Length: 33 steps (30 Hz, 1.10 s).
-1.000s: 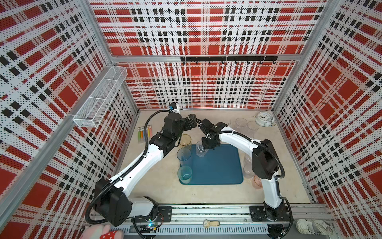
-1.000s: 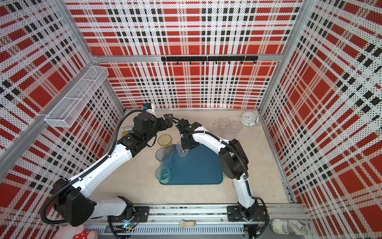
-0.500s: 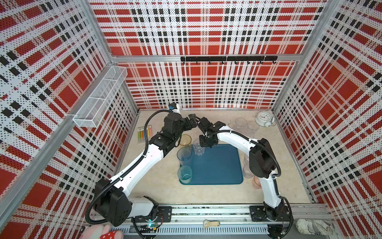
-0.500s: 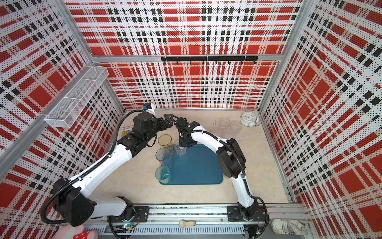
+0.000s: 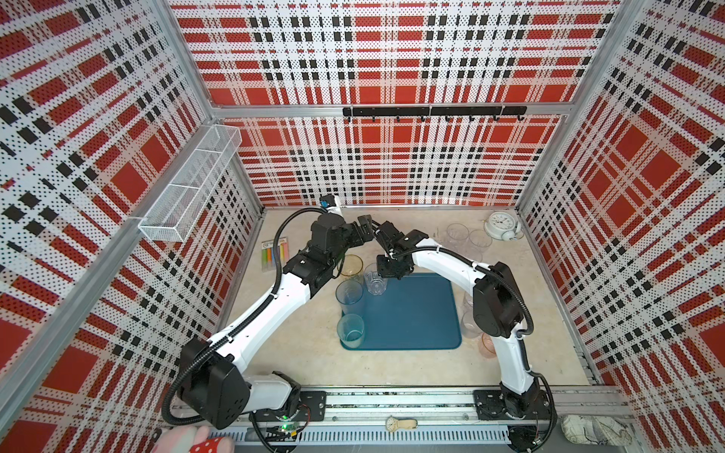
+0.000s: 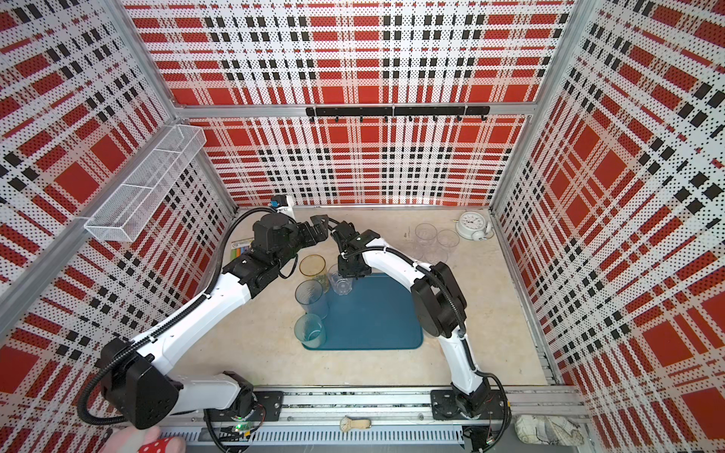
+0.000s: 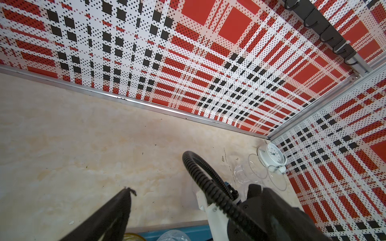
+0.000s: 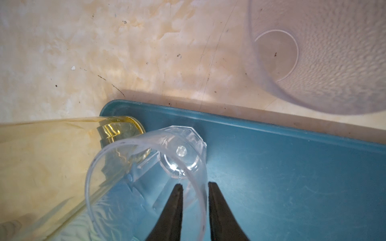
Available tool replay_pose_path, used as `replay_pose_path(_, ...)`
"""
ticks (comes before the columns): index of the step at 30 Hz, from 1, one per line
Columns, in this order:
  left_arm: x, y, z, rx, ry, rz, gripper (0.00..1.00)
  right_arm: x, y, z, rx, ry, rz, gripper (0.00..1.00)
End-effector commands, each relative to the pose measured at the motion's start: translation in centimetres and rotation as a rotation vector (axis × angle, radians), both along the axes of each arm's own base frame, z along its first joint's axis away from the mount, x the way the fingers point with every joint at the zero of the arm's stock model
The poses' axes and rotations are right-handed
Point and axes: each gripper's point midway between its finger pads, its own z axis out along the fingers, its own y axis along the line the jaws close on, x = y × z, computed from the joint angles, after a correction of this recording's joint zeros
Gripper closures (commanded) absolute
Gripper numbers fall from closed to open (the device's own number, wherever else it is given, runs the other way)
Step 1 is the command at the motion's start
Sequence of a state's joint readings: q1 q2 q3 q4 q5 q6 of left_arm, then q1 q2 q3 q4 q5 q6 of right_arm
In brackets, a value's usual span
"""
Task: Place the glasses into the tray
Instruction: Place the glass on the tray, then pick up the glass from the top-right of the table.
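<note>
The dark teal tray (image 5: 416, 313) (image 6: 376, 313) lies mid-table. Along its left side stand an amber glass (image 5: 350, 266), a blue-grey glass (image 5: 349, 295) and a mint-green glass (image 5: 350, 331). A clear faceted glass (image 5: 375, 280) (image 8: 181, 154) stands on the tray's far left corner, touching the amber glass (image 8: 52, 156). My right gripper (image 5: 386, 272) (image 8: 195, 184) points down over it, open a little. Its fingers straddle the rim, one inside and one outside. My left gripper (image 5: 367, 231) hangs open and empty behind the tray. Both of its fingers (image 7: 117, 210) show in the left wrist view.
Clear glasses (image 5: 458, 235) cluster at the back right beside a white alarm clock (image 5: 502, 225). More glasses, one pink (image 5: 488, 345), stand right of the tray behind my right arm. A frosted glass (image 8: 323, 62) stands beyond the tray's far edge. A wire basket (image 5: 192, 184) hangs on the left wall.
My right arm shifted the clear faceted glass slightly left on the tray, and its jaws have parted from the rim. The left arm has not moved.
</note>
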State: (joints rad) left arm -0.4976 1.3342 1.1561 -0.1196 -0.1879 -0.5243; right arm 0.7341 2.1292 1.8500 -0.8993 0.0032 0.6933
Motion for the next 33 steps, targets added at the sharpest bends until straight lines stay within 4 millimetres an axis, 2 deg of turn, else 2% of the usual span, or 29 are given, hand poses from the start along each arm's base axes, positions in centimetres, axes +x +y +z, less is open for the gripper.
replay_pose_path(1, -0.3, -0.2, 0.1, 0.0, -0.006, -0.008, 0.02, 0.5, -0.6, 4.1, 0.061, -0.063, -0.009, 0.68)
replay_pose_path(4, -0.4, -0.6, 0.3, 0.019, -0.013, -0.004, 0.02, 0.9, -1.7, 6.6, 0.105, -0.096, -0.02, 0.62)
replay_pose_path(7, -0.5, -1.7, 0.1, 0.077, -0.011, -0.01, 0.02, 1.7, -4.1, 9.2, 0.135, -0.152, -0.059, 0.57)
replay_pose_path(10, -0.7, -4.0, -0.3, 0.113, -0.005, -0.059, 0.02, 2.6, -7.7, 10.6, 0.129, -0.2, -0.114, 0.55)
replay_pose_path(14, -1.4, -7.9, -1.5, 0.136, 0.012, -0.144, 0.02, 3.4, -13.1, 10.9, 0.121, -0.221, -0.204, 0.53)
replay_pose_path(20, -3.2, -14.8, -4.9, 0.16, 0.073, -0.318, 0.02, 3.6, -20.7, 9.7, 0.092, -0.223, -0.373, 0.53)
replay_pose_path(23, -4.2, -17.5, -6.9, 0.176, 0.109, -0.387, 0.02, 3.6, -23.7, 8.8, 0.057, -0.228, -0.442, 0.54)
replay_pose_path(29, -5.9, -21.0, -11.3, 0.214, 0.193, -0.494, 0.02, 3.8, -29.9, 6.0, -0.026, -0.198, -0.563, 0.54)
replay_pose_path(33, -6.6, -21.8, -13.7, 0.258, 0.247, -0.524, 0.02, 4.2, -32.9, 5.1, -0.073, -0.19, -0.614, 0.54)
